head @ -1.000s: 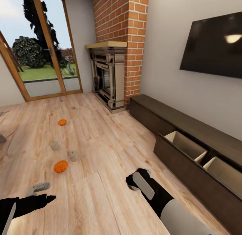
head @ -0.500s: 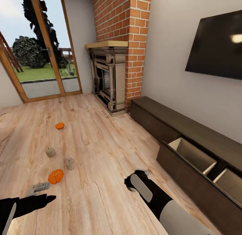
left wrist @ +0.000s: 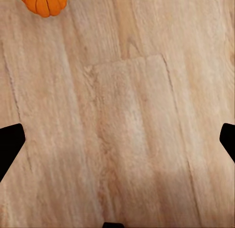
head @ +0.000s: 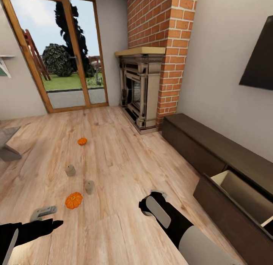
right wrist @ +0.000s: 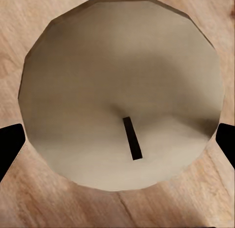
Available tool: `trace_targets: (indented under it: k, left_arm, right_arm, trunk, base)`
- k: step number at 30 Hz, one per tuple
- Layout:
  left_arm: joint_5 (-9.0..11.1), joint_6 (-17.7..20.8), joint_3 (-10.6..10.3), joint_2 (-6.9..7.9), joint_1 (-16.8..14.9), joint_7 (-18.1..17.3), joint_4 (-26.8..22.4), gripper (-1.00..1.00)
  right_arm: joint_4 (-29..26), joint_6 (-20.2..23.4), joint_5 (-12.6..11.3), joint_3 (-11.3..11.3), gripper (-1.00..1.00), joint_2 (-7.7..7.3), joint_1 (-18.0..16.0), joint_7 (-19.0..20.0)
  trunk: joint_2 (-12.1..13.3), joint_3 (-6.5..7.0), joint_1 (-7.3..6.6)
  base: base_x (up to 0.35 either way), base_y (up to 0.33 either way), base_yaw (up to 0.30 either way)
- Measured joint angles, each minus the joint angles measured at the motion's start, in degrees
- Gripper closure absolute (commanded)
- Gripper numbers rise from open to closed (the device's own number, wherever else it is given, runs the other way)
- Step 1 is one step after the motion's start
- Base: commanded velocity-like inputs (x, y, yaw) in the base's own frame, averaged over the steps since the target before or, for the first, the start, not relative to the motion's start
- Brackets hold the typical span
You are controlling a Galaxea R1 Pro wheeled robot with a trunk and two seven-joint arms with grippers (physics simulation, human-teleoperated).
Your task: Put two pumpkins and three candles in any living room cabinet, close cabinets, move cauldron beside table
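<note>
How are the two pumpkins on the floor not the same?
The near pumpkin looks bigger; the far pumpkin looks smaller. The near one sits close beside a candle; the far one sits by itself, nearer the glass door. Both are orange, ribbed and resting on the wood floor.

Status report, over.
Left pincer open, empty. Right pincer gripping candle. Two candles, both pumpkins on floor. Cabinet drawer open.
</note>
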Motion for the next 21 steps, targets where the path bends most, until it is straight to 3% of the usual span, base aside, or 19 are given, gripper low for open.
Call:
trace_targets:
  k: [12,21]
  left_arm:
    - [0.0,-0.07,0.0,-0.5,0.0,-0.01,0.0,-1.0]
    - [-0.02,-0.07,0.0,-0.62,0.0,-0.01,-0.01,-1.0]
  right_arm:
    - [0.01,0.05,0.1,0.0,1.0,0.35,0.0,0.0]
    - [0.0,0.06,0.11,0.0,1.0,0.34,0.0,0.01]
  trunk:
    - [0.0,0.71,0.0]
    - [0.0,1.29,0.02]
  base:
    - [0.18,-0.158,0.238]
    - [0.026,-0.027,0.224]
